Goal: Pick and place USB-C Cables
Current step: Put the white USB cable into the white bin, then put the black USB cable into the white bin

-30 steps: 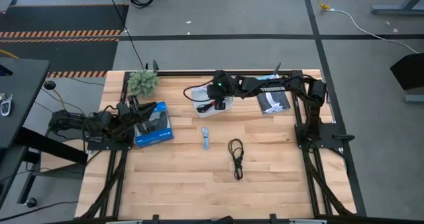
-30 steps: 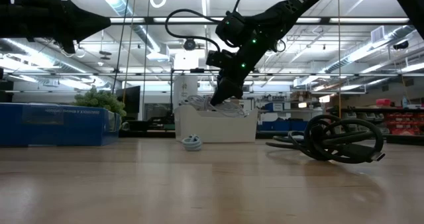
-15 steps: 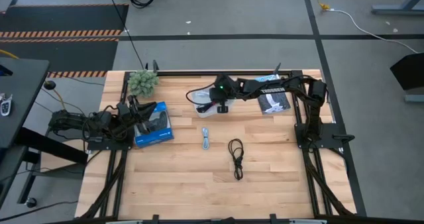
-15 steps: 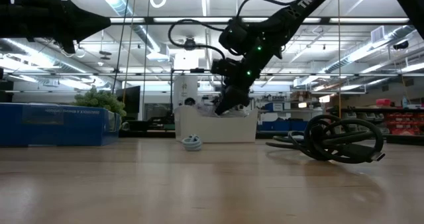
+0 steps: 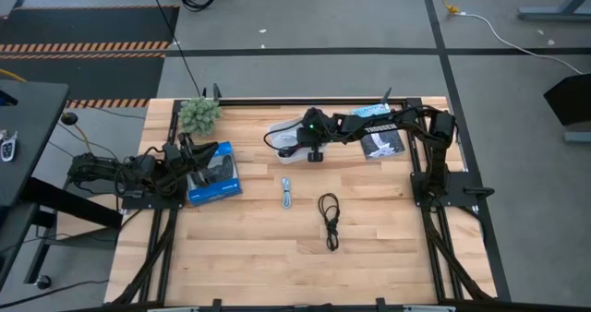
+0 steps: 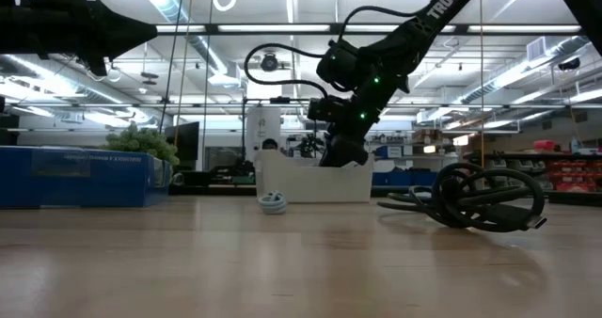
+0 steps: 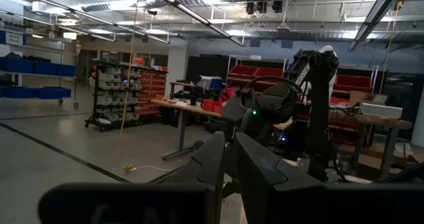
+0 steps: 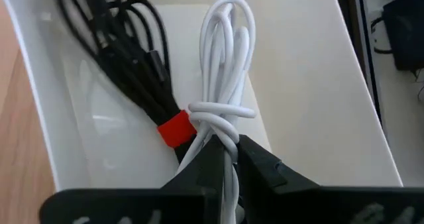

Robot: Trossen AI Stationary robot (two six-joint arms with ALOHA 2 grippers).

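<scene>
1. USB-C cables are split between two spots: the white cable (image 8: 222, 128) and the black cable with a red band (image 8: 136, 68) lie side by side in the white tray (image 8: 311, 111), touching at the band.
2. Out on the wooden surface (image 5: 369, 229) the pale blue-grey cable (image 5: 287, 194) sits just in front of the tray, and the plain black cable (image 5: 329, 218) lies near it, towards the right arm's side.
3. From where I stand, the right gripper (image 5: 314, 150) reaches over the tray, its jaws drawn narrow with the white cable's tail running between them.
4. The left gripper (image 5: 189, 153) waits at the left edge beside the blue box (image 5: 214, 175); its jaws look nearly closed, holding nothing.
5. A small green plant (image 5: 199, 114) stands at the far left corner.
</scene>
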